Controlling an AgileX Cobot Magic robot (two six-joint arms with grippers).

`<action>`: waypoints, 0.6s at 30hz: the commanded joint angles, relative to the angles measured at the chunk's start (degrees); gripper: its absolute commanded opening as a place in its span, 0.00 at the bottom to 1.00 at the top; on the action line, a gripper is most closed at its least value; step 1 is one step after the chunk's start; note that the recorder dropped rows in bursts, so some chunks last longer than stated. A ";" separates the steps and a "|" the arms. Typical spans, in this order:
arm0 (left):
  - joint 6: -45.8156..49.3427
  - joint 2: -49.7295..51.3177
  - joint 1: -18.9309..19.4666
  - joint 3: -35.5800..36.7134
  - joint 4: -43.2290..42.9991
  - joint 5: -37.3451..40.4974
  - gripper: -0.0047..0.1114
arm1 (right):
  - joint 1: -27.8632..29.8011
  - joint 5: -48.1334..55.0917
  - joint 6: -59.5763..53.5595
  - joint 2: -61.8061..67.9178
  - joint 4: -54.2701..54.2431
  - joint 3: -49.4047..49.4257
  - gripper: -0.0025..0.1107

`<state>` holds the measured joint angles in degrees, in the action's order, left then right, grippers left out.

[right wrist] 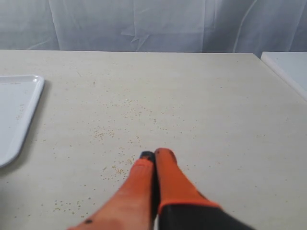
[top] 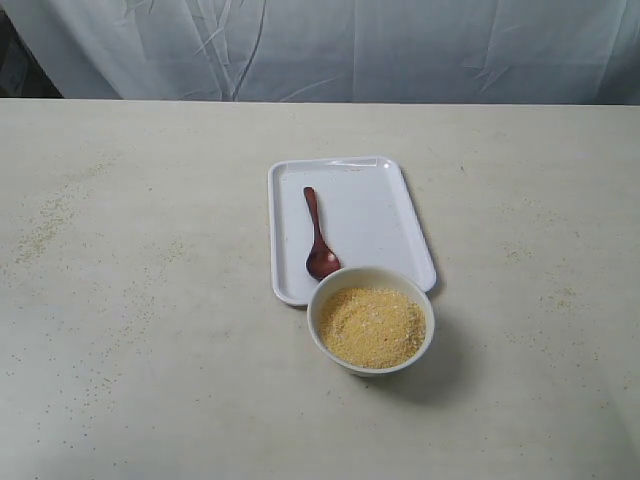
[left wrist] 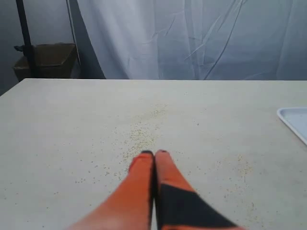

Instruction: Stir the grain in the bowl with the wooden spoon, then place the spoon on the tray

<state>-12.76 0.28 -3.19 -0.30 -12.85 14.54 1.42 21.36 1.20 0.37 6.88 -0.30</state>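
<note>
The white tray point(top: 365, 200) lies at the table's middle, and the dark reddish wooden spoon point(top: 318, 240) rests on it with its scoop toward the near end. A cream-white bowl point(top: 318, 330) stands just in front of the tray, filled with yellow grain point(top: 372, 326). Neither arm shows in the exterior view. My left gripper point(left wrist: 154, 153) is shut and empty above bare table; a tray corner point(left wrist: 293, 120) shows at that view's edge. My right gripper point(right wrist: 157, 153) is shut and empty too, with the tray's edge point(right wrist: 17, 112) off to one side.
Loose grains lie scattered on the beige table point(top: 150, 300), among them a patch point(left wrist: 141, 132) ahead of the left fingers and another point(right wrist: 115, 165) beside the right ones. A white curtain point(top: 320, 45) hangs behind the table. A cardboard box point(left wrist: 45, 60) stands beyond the table's far edge.
</note>
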 commanded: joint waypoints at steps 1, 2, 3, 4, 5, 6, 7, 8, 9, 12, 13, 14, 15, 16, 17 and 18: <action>-0.26 -0.28 0.27 0.30 0.40 -0.66 0.04 | 0.26 -0.55 0.02 -0.37 -0.06 0.30 0.02; -0.26 -0.28 0.27 0.30 0.40 -0.66 0.04 | 0.26 -0.55 0.02 -0.37 -0.06 0.30 0.02; -0.26 -0.28 0.27 0.30 0.40 -0.66 0.04 | 0.26 -0.55 0.02 -0.37 -0.06 0.30 0.02; -0.26 -0.28 0.27 0.30 0.40 -0.66 0.04 | 0.26 -0.55 0.02 -0.37 -0.06 0.30 0.02; -0.26 -0.28 0.27 0.30 0.62 -0.89 0.04 | 0.26 -0.55 0.02 -0.37 -0.06 0.30 0.02; -0.10 -0.28 0.27 0.30 1.10 -0.94 0.04 | 0.26 -0.55 0.02 -0.37 -0.06 0.30 0.02; 0.60 -0.28 0.27 0.30 2.40 -1.27 0.04 | 0.26 -0.55 0.02 -0.37 -0.06 0.30 0.02; 2.46 -0.28 0.27 0.30 4.42 -1.54 0.04 | 0.26 -0.55 0.02 -0.37 -0.06 0.30 0.02; 4.14 -0.28 0.27 0.30 6.16 -1.64 0.04 | 0.26 -0.55 0.02 -0.37 -0.06 0.30 0.02; 8.78 -0.28 0.27 0.30 10.14 -1.76 0.04 | 0.26 -0.55 0.02 -0.37 -0.06 0.30 0.02; 9.09 -0.28 0.27 0.30 10.15 -1.76 0.04 | 0.26 -0.55 0.02 -0.37 -0.06 0.30 0.02; 9.12 -0.28 0.27 0.30 9.76 -1.48 0.04 | 0.26 -0.55 0.02 -0.37 -0.06 0.30 0.02; 9.12 -0.28 0.27 0.30 9.62 -1.07 0.04 | 0.26 -0.55 0.02 -0.37 -0.06 0.30 0.02; 9.22 -0.28 0.27 0.30 9.62 -1.08 0.04 | 0.26 -0.55 0.02 -0.37 -0.06 0.30 0.02; 9.33 -0.28 0.27 0.30 9.62 -1.08 0.04 | 0.26 -0.55 0.02 -0.37 -0.06 0.30 0.02; 9.33 -0.28 0.27 0.30 9.62 -1.08 0.04 | 0.26 -0.55 0.02 -0.37 -0.06 0.30 0.02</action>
<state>-3.98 0.28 -2.96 -0.30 -4.15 13.58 1.42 21.36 1.20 0.37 6.88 -0.30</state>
